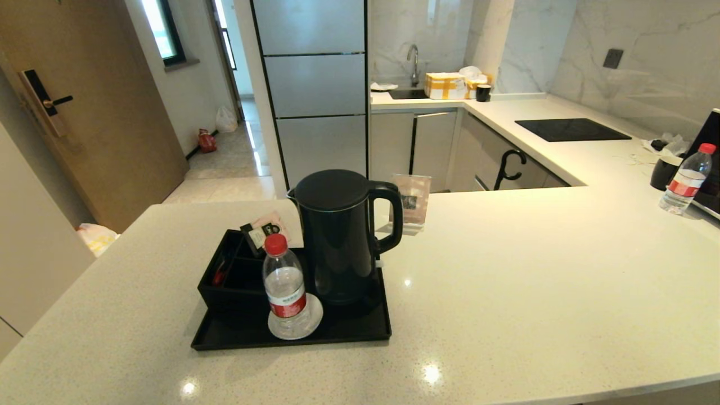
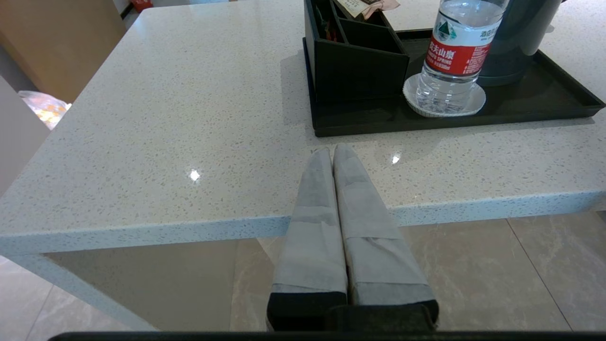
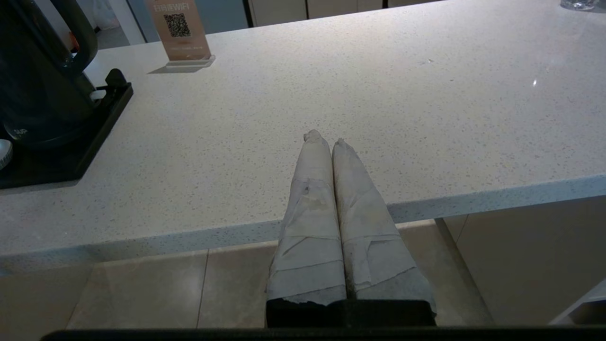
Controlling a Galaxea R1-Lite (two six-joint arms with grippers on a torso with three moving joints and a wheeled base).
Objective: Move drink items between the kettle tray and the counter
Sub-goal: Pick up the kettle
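A tall matte-black kettle stands upright on the black tray, handle to the right. Beside it on the tray a clear water bottle with a red cap and label stands on a white coaster. The tray's compartment box holds sachets. The tray rests on the pale speckled counter. My left gripper is shut and empty, low at the counter's front edge, short of the tray and bottle. My right gripper is shut and empty over the front edge, well right of the kettle.
A QR card stand sits behind the kettle. At the far right are a second bottle and a black cup. The black hob panel lies on the far counter wing. Neither arm shows in the head view.
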